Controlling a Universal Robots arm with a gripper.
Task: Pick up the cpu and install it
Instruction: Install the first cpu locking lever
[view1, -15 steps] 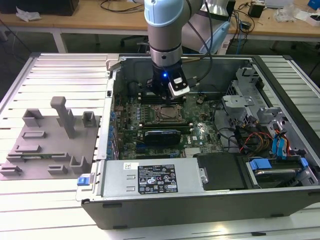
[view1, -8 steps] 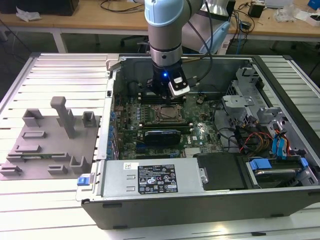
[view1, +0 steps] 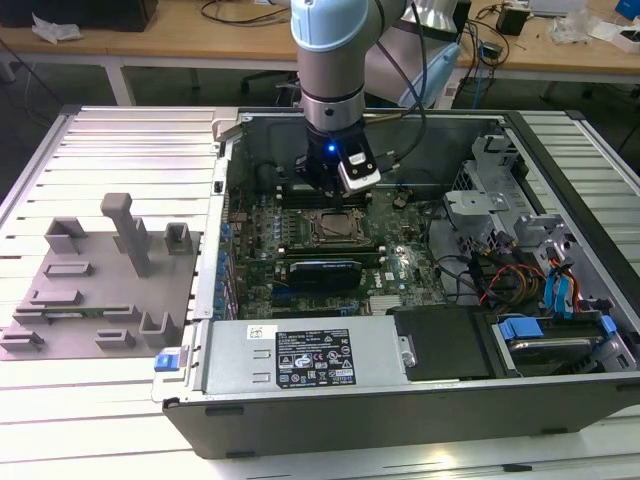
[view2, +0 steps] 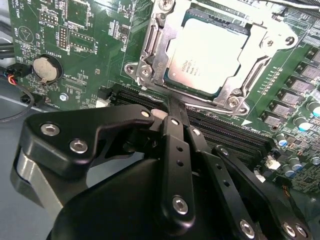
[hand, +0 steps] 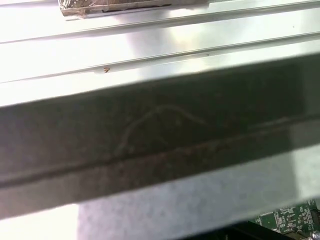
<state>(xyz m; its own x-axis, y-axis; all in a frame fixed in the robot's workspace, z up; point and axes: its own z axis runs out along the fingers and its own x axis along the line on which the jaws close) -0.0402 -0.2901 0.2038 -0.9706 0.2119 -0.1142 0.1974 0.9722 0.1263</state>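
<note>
One cpu (view2: 206, 52) sits in the motherboard's (view2: 80, 45) one socket (view2: 150, 60); the gripper (view2: 167, 107), fingers together, holds nothing.

My exterior view looks down from above the open computer case (view1: 400, 400), taking in all of it. My second wrist view sits close over the motherboard (view2: 75, 30) inside; the first wrist view faces the case wall (hand: 160, 130) closely
</note>
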